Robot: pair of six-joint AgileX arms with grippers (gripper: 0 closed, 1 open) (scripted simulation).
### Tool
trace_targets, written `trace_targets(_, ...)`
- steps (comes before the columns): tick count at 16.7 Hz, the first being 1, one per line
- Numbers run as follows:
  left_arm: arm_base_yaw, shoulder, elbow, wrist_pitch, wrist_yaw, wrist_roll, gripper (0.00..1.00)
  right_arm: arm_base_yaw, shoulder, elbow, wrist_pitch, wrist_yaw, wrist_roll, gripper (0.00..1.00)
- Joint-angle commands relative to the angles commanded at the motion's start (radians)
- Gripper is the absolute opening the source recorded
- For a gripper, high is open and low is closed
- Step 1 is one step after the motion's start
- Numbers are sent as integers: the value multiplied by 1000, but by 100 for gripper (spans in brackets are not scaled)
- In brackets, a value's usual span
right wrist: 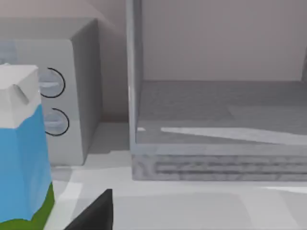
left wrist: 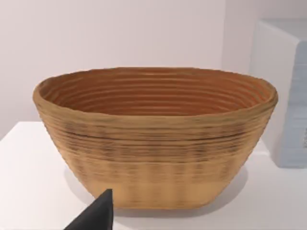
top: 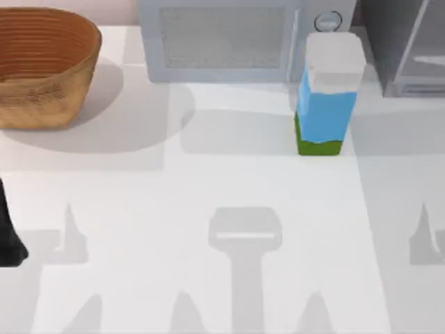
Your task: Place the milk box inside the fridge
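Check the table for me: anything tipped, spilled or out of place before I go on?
Nothing stands out. The milk box stands upright on the table, in front of the microwave, left of the fridge. The basket sits upright at the back left. No spills.

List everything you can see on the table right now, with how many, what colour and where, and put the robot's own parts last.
milk box: one, white top, sky-blue body, green base; upright in front of the microwave's right end, left of the fridge.
fridge: one, dark grey with a pale grey frame; back right corner of the table.
microwave: one, light grey with a mesh window and two round knobs; back centre.
basket: one, brown woven, upright; back left.
table: one, white.
left arm: one, black; at the table's left edge, away from the milk box.
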Motion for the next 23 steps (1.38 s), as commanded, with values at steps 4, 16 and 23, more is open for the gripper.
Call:
trace_targets(4, 0, 0, 0, 0, 0, 0, 100, 18, 28, 21, 29, 12, 4, 100)
trace_targets(16, 0, 0, 0, 0, 0, 0, 100, 305, 1039, 381, 522, 257, 47, 100)
trace_targets(23, 0, 0, 0, 0, 0, 0, 100, 456, 1708, 593, 812, 442, 67, 100)
